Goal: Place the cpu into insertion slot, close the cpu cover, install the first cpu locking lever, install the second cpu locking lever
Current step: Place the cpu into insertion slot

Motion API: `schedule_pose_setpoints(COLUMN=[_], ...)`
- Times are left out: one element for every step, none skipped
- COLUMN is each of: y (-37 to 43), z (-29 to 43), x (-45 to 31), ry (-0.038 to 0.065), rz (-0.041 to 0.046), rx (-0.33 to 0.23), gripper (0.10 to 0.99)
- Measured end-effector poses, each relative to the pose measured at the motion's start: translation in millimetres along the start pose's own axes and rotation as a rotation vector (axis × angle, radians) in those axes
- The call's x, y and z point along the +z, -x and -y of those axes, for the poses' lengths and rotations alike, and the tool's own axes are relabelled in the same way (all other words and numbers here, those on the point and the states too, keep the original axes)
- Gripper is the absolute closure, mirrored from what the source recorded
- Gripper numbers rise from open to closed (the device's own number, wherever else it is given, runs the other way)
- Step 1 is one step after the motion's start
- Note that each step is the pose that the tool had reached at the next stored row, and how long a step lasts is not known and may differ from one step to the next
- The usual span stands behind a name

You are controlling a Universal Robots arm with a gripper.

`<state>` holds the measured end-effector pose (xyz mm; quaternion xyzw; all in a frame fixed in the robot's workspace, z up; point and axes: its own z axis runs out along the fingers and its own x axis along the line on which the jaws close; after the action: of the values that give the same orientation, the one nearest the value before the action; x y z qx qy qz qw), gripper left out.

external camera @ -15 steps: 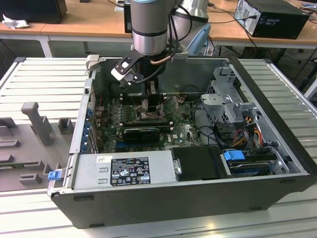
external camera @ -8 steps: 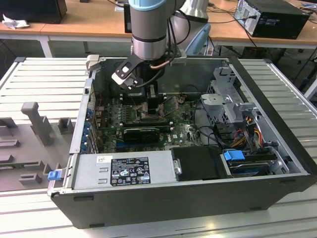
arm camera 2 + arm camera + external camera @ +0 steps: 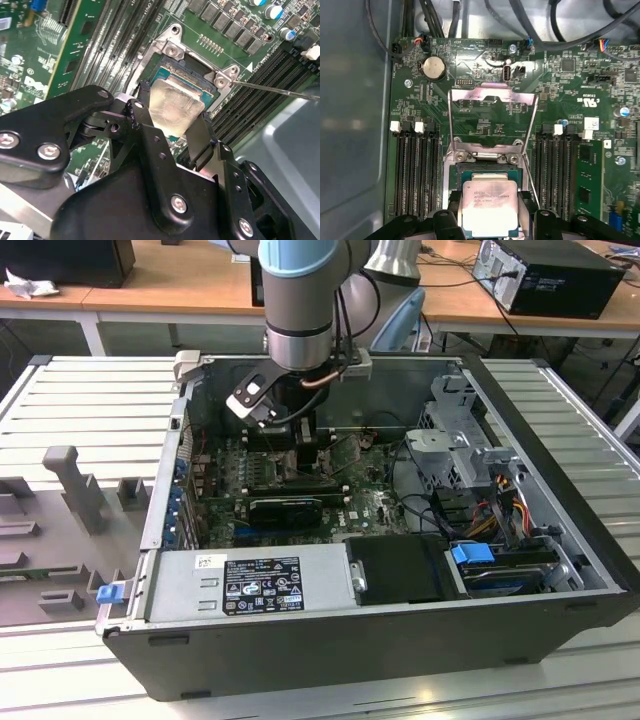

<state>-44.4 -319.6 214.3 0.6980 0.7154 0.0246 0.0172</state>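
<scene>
Silver-beige square cpu (image 3: 489,207) | gripped at edges by black end effector (image 3: 173,109) | over silver-rimmed insertion slot (image 3: 487,171) | risk: tilted release misseats it.

Robotics lab: opened PC case (image 3: 330,640) on ribbed metal bench (image 3: 90,400), wooden desks (image 3: 170,290), another tower (image 3: 550,275) behind

Even light, soft glare on cpu (image 3: 175,107)

Silver-beige cpu (image 3: 489,207), green circuit board (image 3: 470,60), black hand (image 3: 175,106).
</scene>
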Motion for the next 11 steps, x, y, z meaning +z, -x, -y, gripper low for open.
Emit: schedule_pose_setpoints(y=[-0.8, -2.0, -2.6, -2.7, -2.7, -2.7, -2.6, -2.6, -2.6, -2.6, -2.6], z=[0.7, 0.7, 0.7, 0.6, 0.6, 0.5, 0.1, -0.4, -0.5, -0.6, -0.6], x=[1.8, 2.7, 3.4, 4.0, 4.5, 5.6, 6.2, 6.8, 7.2, 7.7, 8.8], ry=[0.000, 0.000, 0.000, 0.000, -0.001, -0.001, -0.001, -0.001, -0.001, -0.001, -0.001], rz=[0.0003, 0.0005, 0.0002, 0.0002, 0.0003, 0.0003, 0.0004, 0.0006, 0.0008, 0.0008, 0.0010], rx=[0.005, 0.006, 0.006, 0.006, 0.006, 0.007, 0.009, 0.012, 0.014, 0.015, 0.017], gripper=[0.557, 0.557, 0.557, 0.557, 0.557, 0.557, 0.557, 0.557, 0.557, 0.557, 0.557])
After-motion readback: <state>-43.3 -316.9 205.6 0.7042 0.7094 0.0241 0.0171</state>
